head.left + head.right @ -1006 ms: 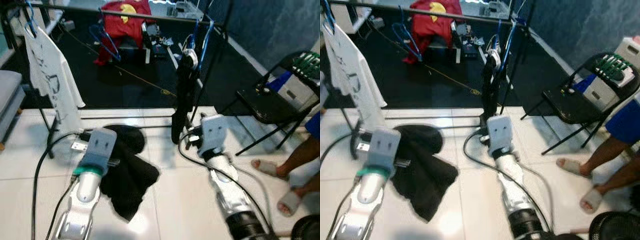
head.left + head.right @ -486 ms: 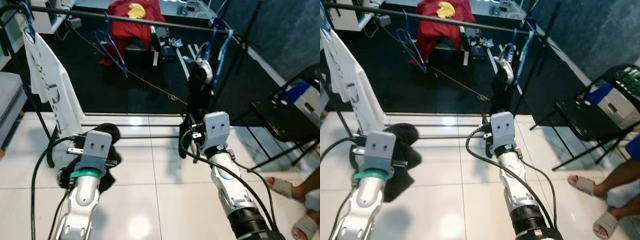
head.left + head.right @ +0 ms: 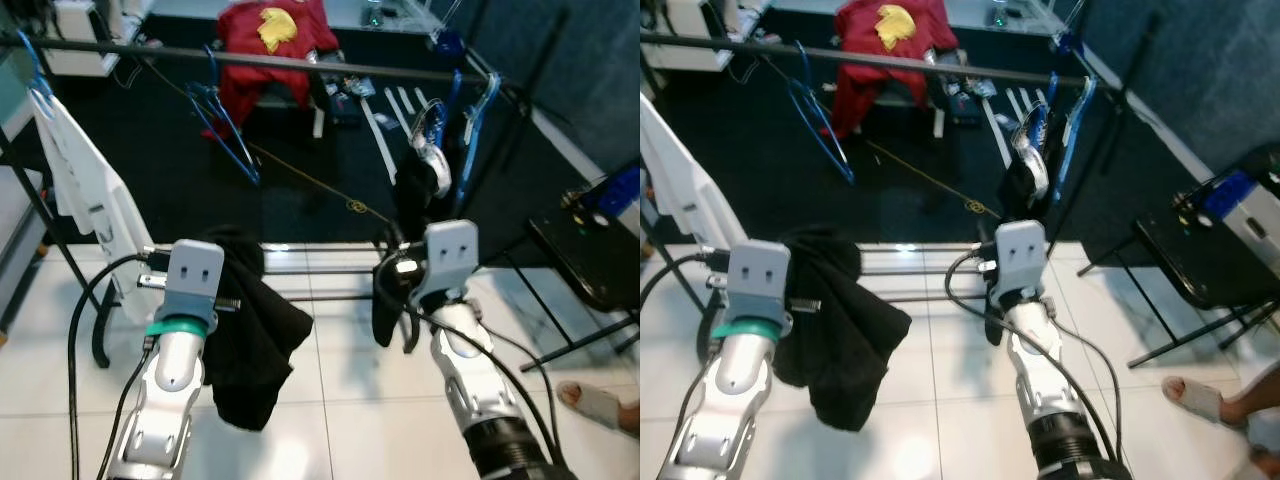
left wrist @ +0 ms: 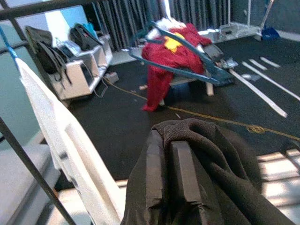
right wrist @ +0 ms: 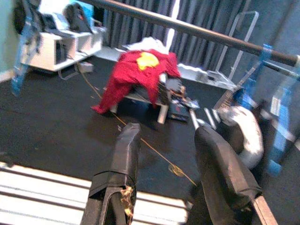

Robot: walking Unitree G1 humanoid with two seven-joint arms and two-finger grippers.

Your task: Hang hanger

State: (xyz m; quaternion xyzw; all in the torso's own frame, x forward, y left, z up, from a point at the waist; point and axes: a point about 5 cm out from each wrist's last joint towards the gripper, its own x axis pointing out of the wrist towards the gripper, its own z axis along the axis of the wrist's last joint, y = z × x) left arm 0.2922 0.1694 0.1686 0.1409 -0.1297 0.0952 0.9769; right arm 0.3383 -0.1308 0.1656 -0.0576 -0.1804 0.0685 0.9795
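Clothes rail (image 3: 300,62), blue hanger (image 3: 478,100) beyond right gripper (image 5: 168,176)

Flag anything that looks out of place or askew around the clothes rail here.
The left claw is shut on a bunched black garment with no hanger visible in it. A blue plastic hanger hangs empty and tilted on the dark metal rail. A red garment lies heaped behind. The right claw is open, empty.

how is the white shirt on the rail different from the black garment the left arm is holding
The white shirt hangs from a blue hanger on the dark metal rail; the crumpled black cloth garment has no hanger and dangles from the left tool, shut on it. The shirt hangs flat; the garment is bunched. Both hang clear of the floor.
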